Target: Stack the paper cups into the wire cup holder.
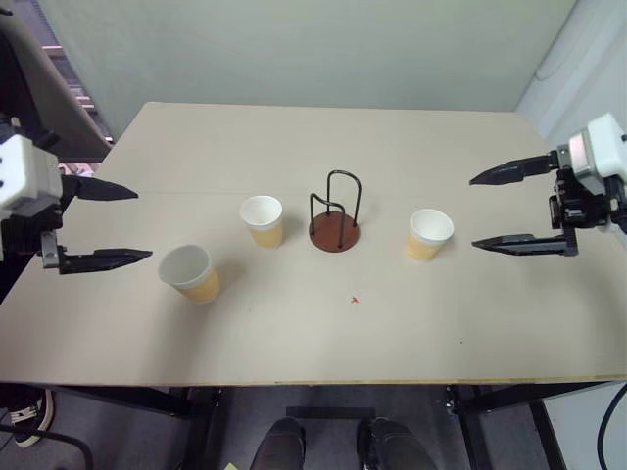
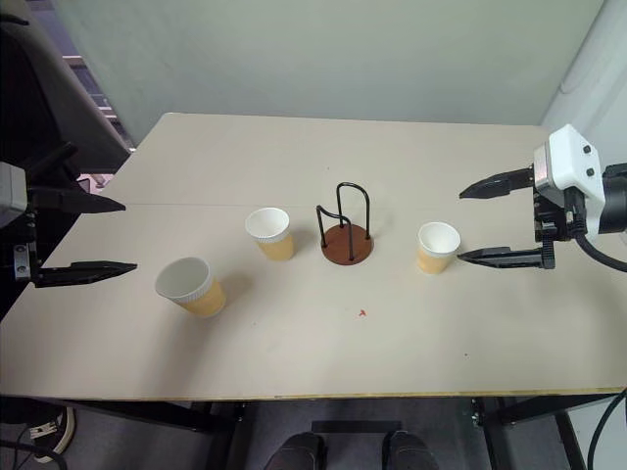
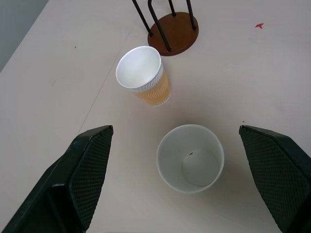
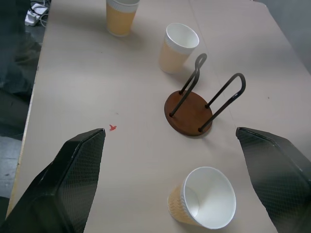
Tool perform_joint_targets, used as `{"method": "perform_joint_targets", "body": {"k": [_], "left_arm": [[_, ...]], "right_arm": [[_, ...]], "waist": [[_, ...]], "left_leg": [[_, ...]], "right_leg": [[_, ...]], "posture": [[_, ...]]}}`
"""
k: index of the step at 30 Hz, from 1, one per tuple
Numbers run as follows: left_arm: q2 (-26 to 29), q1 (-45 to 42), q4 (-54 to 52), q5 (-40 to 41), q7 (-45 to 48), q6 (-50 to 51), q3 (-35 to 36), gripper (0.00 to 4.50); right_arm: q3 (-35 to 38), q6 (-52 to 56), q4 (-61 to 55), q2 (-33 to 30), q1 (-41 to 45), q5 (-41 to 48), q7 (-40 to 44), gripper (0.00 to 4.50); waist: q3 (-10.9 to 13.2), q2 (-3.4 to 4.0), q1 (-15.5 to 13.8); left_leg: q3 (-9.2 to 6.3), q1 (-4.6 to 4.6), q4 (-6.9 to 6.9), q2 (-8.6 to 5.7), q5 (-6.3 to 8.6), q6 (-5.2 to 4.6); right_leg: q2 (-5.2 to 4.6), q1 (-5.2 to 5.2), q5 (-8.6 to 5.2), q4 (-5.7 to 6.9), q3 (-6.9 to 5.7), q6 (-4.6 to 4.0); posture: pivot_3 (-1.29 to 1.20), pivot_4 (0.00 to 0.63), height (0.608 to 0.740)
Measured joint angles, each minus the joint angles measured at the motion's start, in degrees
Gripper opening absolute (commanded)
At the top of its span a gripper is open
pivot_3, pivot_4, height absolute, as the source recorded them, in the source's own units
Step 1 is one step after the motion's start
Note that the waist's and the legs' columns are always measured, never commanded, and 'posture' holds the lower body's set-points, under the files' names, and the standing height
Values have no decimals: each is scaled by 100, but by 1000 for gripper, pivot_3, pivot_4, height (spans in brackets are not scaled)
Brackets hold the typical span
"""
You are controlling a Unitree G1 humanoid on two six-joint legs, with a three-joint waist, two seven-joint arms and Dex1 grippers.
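Standing upright mid-desk: three small tan-and-white paper cups [image 1: 190, 272] [image 1: 263, 220] [image 1: 429, 234] around round brown wire cup holder [image 1: 335, 232] | light, thin, easy to squash; pinch softly on sides | left gripper [image 1: 106, 223] and right gripper [image 1: 507, 209] spread wide, empty

On the table [image 1: 294, 343], two paper cups [image 1: 262, 219] stand left of the wire cup holder [image 1: 335, 232], one right.
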State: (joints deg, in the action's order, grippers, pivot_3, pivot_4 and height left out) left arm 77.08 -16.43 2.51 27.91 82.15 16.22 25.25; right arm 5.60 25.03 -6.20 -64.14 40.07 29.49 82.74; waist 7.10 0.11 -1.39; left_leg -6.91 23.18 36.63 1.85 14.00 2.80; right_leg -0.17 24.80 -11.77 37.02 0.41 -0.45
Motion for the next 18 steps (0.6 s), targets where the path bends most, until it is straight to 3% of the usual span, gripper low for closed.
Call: {"method": "perform_joint_targets", "body": {"k": [10, 15, 18], "left_arm": [[-202, -186, 16, -33, -75, -33, -64, 4458], [-706, -497, -212, -56, -532, 29, -535, 4458], [-809, -511, -43, -485, -822, -160, -919, 4458]], "right_arm": [[-11, 14, -5, 222, -14, -5, -215, 4500], [-831, 336, -50, 1698, 412, -540, -1549, 4500], [-1399, 673, 41, 2445, 551, -970, -2299, 4500]], "waist": [[-1, -1, 0], [-4, 7, 91], [-3, 8, 125]], "left_leg": [[0, -5, 2, 0, 0, 0], [-1, -24, 17, 6, -7, -8], [-5, -15, 27, 14, -8, -9]], "right_leg": [[0, -2, 1, 4, -2, 2], [-1, -9, 24, 11, -1, 1], [1, 2, 28, 17, -3, -1]], "posture": [[0, 150, 740], [0, 150, 740], [0, 150, 740]]}}
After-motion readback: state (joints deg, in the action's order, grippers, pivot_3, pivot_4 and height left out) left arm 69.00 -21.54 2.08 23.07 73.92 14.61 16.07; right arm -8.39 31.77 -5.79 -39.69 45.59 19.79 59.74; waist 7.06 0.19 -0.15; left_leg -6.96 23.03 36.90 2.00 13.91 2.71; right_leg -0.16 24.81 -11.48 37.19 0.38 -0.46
